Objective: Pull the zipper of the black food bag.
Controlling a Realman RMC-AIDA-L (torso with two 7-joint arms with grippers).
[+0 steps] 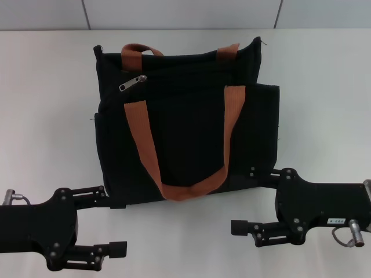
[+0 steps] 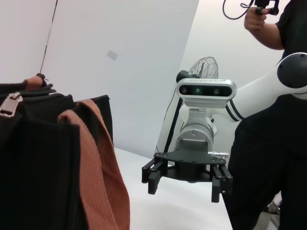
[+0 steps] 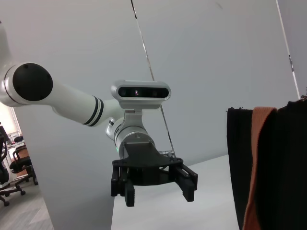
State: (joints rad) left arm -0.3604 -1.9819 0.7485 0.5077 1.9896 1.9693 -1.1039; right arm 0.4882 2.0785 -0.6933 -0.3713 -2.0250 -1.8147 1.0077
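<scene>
Table [image 1: 46,116]: a white surface that carries the bag; both arms reach in from the left and right sides.
Black food bag [image 1: 185,124]: it stands upright on the middle of the table with the front side facing the robot, and the opening edge is at the top.
Strap handles [image 1: 145,145]: orange-brown webbing; one makes a long loop down over the front of the bag, the other shows only as a short arc at the far edge.
Left gripper [image 1: 113,226]: low on the left side, next to the near left corner of the bag; the fingers are spread apart and grasp nothing. One finger is at the bag's bottom edge; I cannot tell if it touches.
Right gripper [image 1: 255,200]: low on the right side, at the near right corner of the bag; the fingers are also spread and empty.
Zipper [image 1: 133,83]: a small silver pull tab near the upper left corner of the bag, lying slanted on the black fabric, well apart from both grippers.
</scene>
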